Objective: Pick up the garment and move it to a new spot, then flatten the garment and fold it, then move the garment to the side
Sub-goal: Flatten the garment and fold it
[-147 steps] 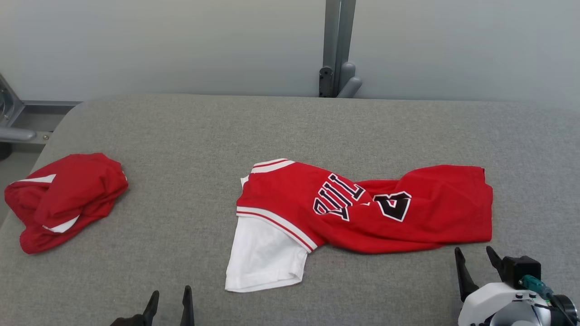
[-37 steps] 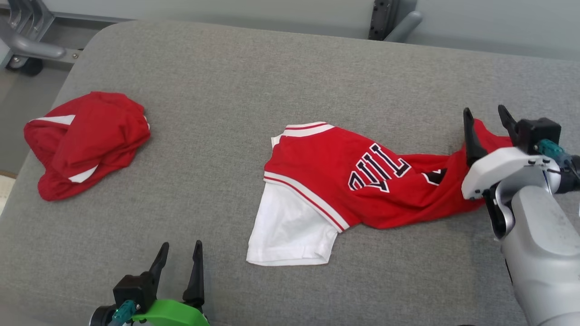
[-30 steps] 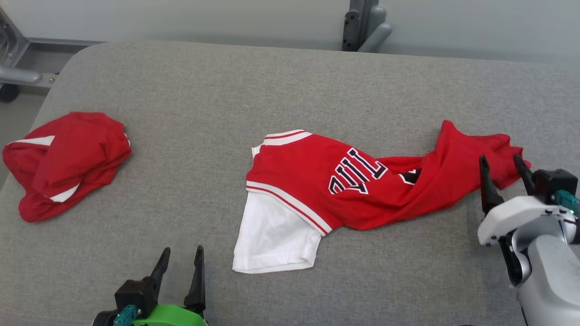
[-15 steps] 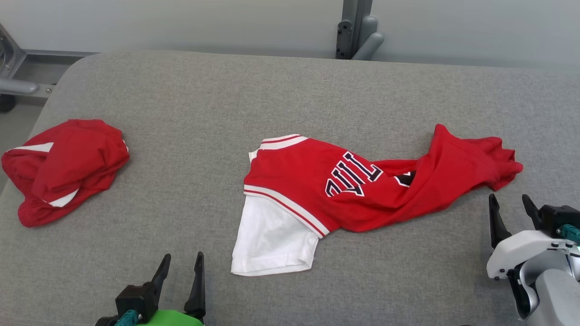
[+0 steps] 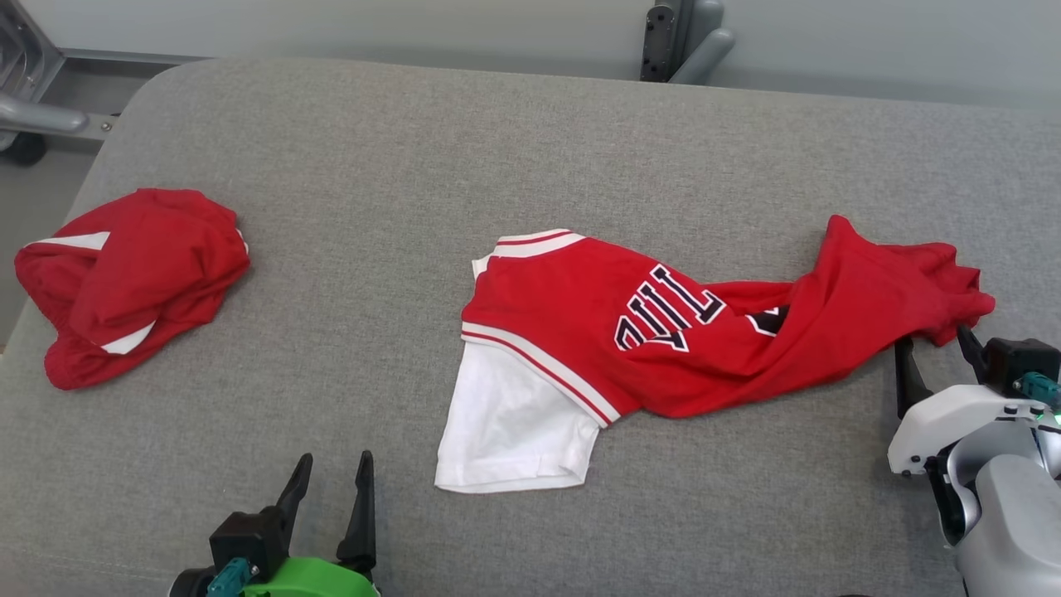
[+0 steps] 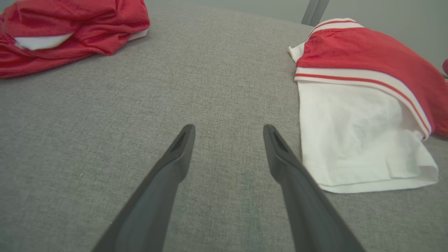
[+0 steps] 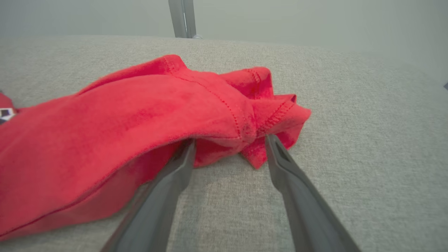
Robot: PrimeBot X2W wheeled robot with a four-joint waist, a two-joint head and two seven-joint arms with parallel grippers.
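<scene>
The garment (image 5: 663, 332) is a red jersey with black-and-white lettering and a white sleeve (image 5: 510, 431), lying crumpled across the middle of the grey cushion (image 5: 414, 166). Its bunched red hem (image 7: 245, 101) points right. My right gripper (image 5: 935, 358) is open at that hem, its fingertips (image 7: 189, 147) low on the cushion, straddling the hem's folded edge. My left gripper (image 5: 330, 474) stands open near the front edge, left of the white sleeve (image 6: 353, 129), with nothing between its fingers (image 6: 182, 147).
A second crumpled red garment (image 5: 124, 282) with white trim lies at the cushion's left edge, also in the left wrist view (image 6: 66, 31). A grey metal post (image 5: 684, 41) rises behind the cushion, and a metal frame (image 5: 33, 108) stands at the back left.
My right gripper pulled back from the jersey's right end, then moved forward again to the bunched hem, staying open. The jersey's right end has been dragged right and bunched. The camera shifted slightly.
</scene>
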